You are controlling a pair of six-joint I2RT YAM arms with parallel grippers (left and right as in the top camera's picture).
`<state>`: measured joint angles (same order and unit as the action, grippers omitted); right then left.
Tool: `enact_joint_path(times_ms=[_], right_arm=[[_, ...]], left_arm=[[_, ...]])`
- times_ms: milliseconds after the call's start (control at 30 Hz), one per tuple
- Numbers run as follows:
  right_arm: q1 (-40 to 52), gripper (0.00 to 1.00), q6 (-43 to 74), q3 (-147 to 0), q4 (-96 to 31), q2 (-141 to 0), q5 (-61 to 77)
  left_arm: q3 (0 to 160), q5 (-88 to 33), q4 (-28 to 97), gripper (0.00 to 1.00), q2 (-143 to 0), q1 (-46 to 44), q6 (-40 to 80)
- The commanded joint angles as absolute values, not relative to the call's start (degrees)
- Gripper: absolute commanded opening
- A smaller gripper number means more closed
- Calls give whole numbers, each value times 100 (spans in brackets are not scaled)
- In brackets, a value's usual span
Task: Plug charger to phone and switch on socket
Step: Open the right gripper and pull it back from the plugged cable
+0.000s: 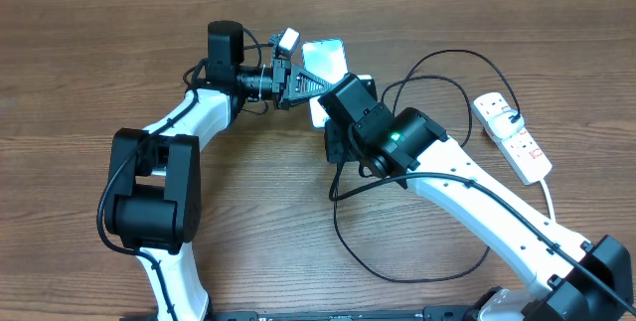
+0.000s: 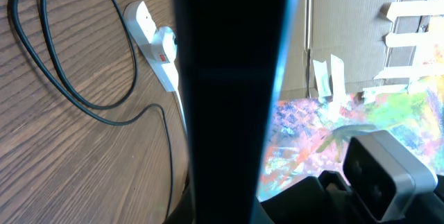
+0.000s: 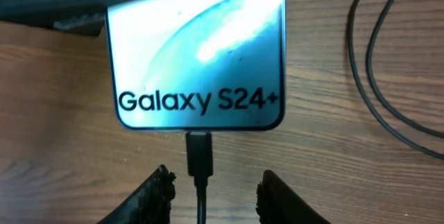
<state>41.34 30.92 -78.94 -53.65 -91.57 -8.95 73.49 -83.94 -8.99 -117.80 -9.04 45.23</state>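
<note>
The phone [image 1: 326, 58], with a lit blue-teal screen reading "Galaxy S24+" [image 3: 201, 50], lies at the top centre. My left gripper [image 1: 298, 78] is shut on its edge, which fills the left wrist view as a dark bar [image 2: 232, 99]. The charger's black connector [image 3: 200, 154] sits in the phone's bottom port. My right gripper [image 3: 211, 193] is open, its fingers either side of the cable behind the connector, not touching it; it also shows in the overhead view [image 1: 338, 132]. The black cable [image 1: 457, 52] loops to the white socket [image 1: 512, 134], which also shows in the left wrist view [image 2: 156, 44].
The cable makes a second wide loop [image 1: 397, 278] on the wood in front of the right arm. The socket's white cord [image 1: 550, 197] runs toward the right front. A cardboard wall with white tape strips [image 2: 409, 37] stands beyond the table's right side.
</note>
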Motion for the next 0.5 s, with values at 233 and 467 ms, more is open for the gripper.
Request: enact_joint_path(times_ms=[233, 467], right_arm=[[4130, 30, 3175, -7642, -5249, -9345, -891], [4130, 27, 3173, -7647, -5256, -9400, -856]], left_arm=[[7367, -8514, -926, 4, -11773, -941, 4438], [7367, -8512, -926, 4, -11773, -941, 4438]])
